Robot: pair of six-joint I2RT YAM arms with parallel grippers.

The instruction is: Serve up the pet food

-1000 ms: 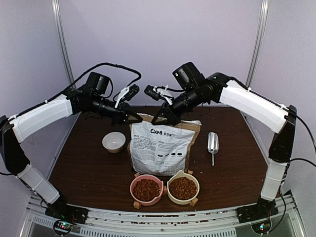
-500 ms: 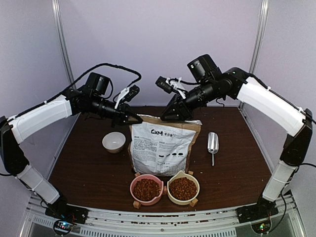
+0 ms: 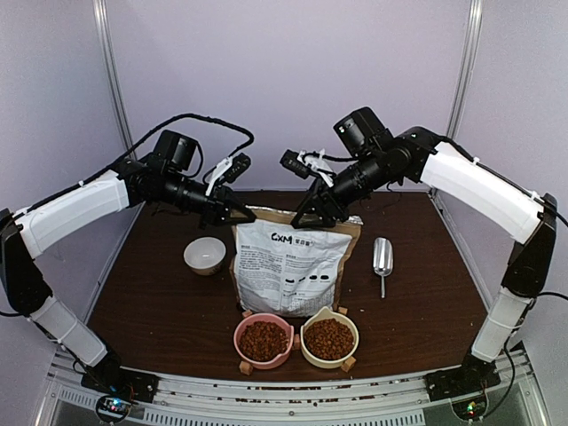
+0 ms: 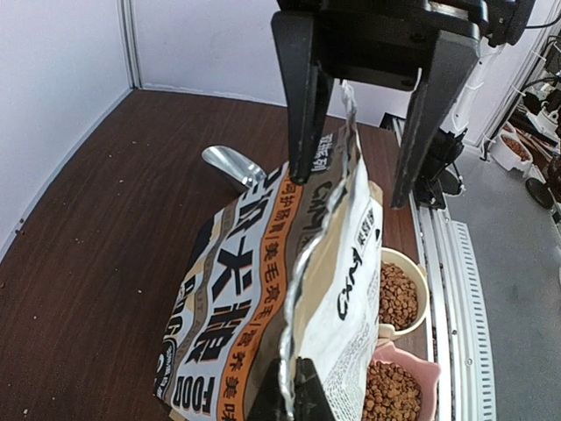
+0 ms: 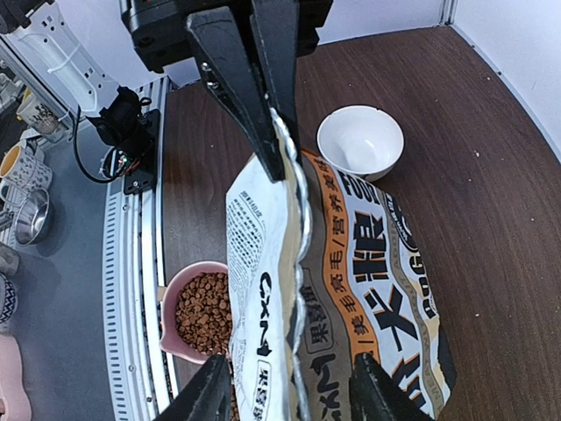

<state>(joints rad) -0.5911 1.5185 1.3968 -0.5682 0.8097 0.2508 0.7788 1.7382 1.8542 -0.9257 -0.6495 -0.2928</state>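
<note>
The brown-and-white paper bag [image 3: 288, 266] stands upright mid-table. My left gripper [image 3: 244, 214] is shut on the left end of its top edge; the left wrist view shows that pinch [image 4: 294, 392]. At the right end my right gripper [image 3: 312, 216] is open, its fingers straddling the top edge without touching it [image 5: 294, 395]. Pet food fills a pink bowl [image 3: 264, 340] and a cream bowl [image 3: 329, 337] in front of the bag. Both heaps of pet food also show in the left wrist view, cream [image 4: 399, 294] and pink [image 4: 390, 396].
An empty white bowl [image 3: 205, 255] sits left of the bag. A metal scoop [image 3: 382, 256] lies to its right on the dark wooden table [image 3: 151, 302]. The two filled bowls stand close to the table's near edge, by the metal rail.
My right gripper has opened and let go of the bag's top edge, shifting a little right. The left gripper keeps its hold and the bag still stands.
</note>
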